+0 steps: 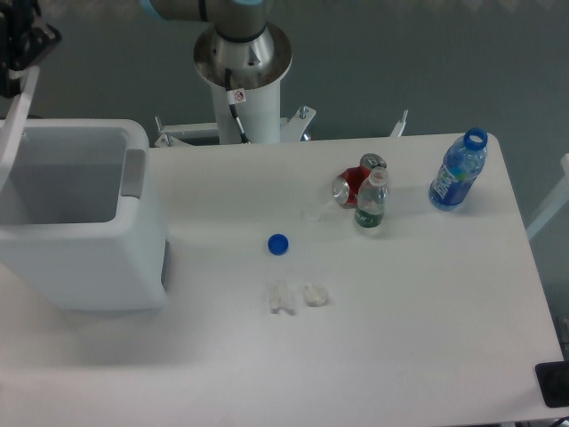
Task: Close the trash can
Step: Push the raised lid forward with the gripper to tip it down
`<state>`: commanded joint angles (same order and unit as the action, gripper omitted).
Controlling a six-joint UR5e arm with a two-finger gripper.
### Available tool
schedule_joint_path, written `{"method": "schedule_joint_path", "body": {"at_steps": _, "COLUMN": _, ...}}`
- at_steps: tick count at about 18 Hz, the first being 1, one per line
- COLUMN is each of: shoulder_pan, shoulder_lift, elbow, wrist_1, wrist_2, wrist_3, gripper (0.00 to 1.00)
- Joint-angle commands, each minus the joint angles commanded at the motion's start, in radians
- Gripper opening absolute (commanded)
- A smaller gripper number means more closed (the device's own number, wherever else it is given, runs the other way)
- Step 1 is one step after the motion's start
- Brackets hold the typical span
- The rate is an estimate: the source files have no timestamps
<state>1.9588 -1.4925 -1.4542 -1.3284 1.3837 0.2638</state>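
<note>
Trash can sits open at the left end of the table, its lid raised and tilted at the far left edge. My gripper is dark at the top-left corner, right by the lid's upper end; whether my fingers are apart or together I cannot tell.

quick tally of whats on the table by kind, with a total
trash can: 1
bottles: 2, blue bottle, clear bottle
red can: 1
blue cap: 1
small clear pieces: 2, and
total: 7
</note>
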Motion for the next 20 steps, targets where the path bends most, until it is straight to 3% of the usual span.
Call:
{"method": "schedule_joint_path", "body": {"at_steps": 6, "shoulder_pan": 0.046, "shoulder_lift": -0.003, "elbow": -0.008, "wrist_1": 0.0, "wrist_2": -0.006, "wrist_3": 0.005, "gripper": 0.0}}
{"method": "schedule_joint_path", "body": {"at_steps": 20, "shoulder_pan": 0.064, "shoulder_lift": -0.009, "elbow": -0.051, "wrist_1": 0.005, "wrist_2": -0.003, "wrist_3": 0.009, "gripper": 0.0}}
